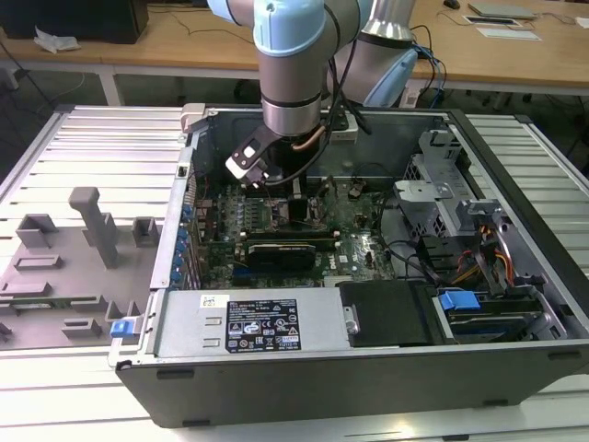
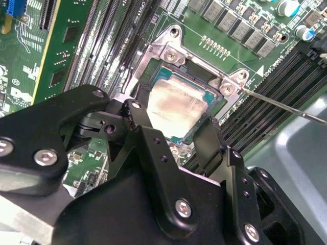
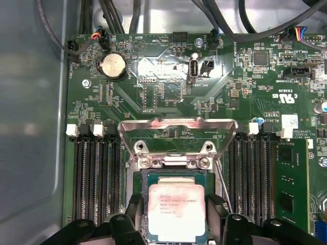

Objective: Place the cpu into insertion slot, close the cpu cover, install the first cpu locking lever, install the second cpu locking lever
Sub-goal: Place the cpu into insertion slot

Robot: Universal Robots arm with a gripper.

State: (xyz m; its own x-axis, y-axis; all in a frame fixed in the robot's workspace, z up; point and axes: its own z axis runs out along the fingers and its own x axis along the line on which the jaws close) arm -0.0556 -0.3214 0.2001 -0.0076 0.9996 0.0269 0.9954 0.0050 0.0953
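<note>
The hand reaches down into the open computer case, which stands on the ribbed counter. It is open around two opposite edges of the cpu, and both wrist views show a finger on either side. With its fingers open, the hand does not grip the chip and leaves its silvery top and its underside untouched.

The cpu lies flat and square inside the insertion slot, with its green border lined up with the black frame, so it looks seated or very nearly so. The slot sits on the green motherboard, between the banks of long black memory slots.

The cpu cover stands raised on its hinge at the far side of the slot. Its square window shows the board behind it. Tipped back this way, it leaves the slot open from above for the chip and the hand.

A thin wire locking lever juts out from the slot's corner, unlatched, as it must be while the cover is up. The cover is not yet closed and no lever is yet hooked.
</note>
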